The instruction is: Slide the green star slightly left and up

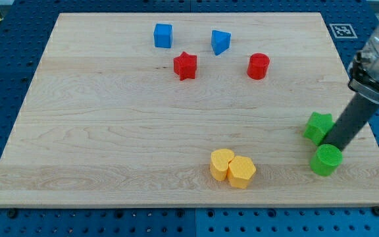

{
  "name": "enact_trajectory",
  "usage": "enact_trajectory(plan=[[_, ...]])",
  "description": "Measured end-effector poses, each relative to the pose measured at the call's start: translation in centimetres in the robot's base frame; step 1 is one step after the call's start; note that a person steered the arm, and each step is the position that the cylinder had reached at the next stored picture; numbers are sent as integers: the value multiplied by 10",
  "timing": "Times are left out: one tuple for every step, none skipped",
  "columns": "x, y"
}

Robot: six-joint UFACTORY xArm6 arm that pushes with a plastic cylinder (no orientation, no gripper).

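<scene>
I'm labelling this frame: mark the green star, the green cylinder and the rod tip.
green star (317,126), camera view, its top face.
green cylinder (325,159), camera view, its top face.
my tip (329,145), camera view, rod's lower end, between both green blocks.

Green star (318,126), green cylinder (326,160), dark rod (347,124)

The green star-shaped block (318,126) lies flat on the wooden table (110,131), near the view's right edge and a little below the middle height. Its top face is a brighter green than its darker side walls, and its points are short and blunt. Its right-hand part is hidden behind the dark rod, so the whole outline cannot be made out. My tip (328,146) is just beside the star's lower right edge; whether the two are touching cannot be told.
</scene>
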State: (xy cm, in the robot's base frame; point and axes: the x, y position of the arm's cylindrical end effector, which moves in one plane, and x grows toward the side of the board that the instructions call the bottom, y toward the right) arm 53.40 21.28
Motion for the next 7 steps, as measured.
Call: enact_trajectory(plan=[[-14,-21],[-28,-32],[-21,-30],[-11,-18],[-17,-8],[-35,-11],[-41,-16]])
